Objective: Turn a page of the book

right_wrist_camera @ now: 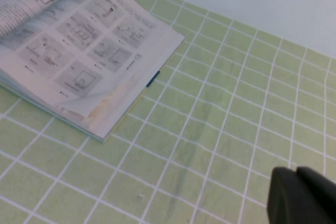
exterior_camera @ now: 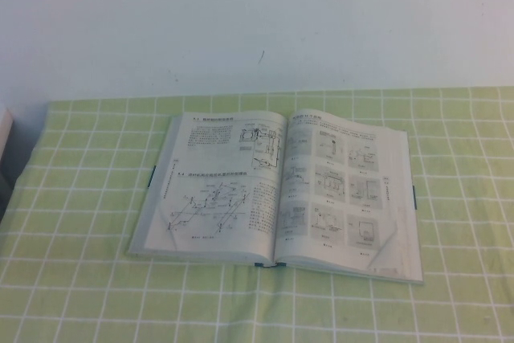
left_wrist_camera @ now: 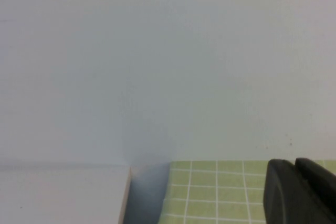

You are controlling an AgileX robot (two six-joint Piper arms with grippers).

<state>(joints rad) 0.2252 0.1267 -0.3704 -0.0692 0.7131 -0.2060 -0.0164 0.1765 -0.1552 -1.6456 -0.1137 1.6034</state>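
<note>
The book (exterior_camera: 277, 190) lies open and flat on the green checked cloth in the middle of the table. Its left leaf, the page (exterior_camera: 217, 178), shows text and a large line diagram. The right leaf (exterior_camera: 349, 190) has boxed grey figures, and its near outer corner curls up. The right wrist view shows that leaf (right_wrist_camera: 89, 45) and the book's edge. My left gripper (left_wrist_camera: 293, 164) is shut and empty near the table's far left edge, away from the book. My right gripper (right_wrist_camera: 296, 170) is shut and empty over bare cloth to the right of the book. Neither gripper shows in the high view.
A white box (left_wrist_camera: 63, 192) stands at the table's left edge, also at the high view's left border (exterior_camera: 4, 138). A white wall (exterior_camera: 257, 22) runs behind the table. Green cloth (exterior_camera: 72, 263) surrounds the book.
</note>
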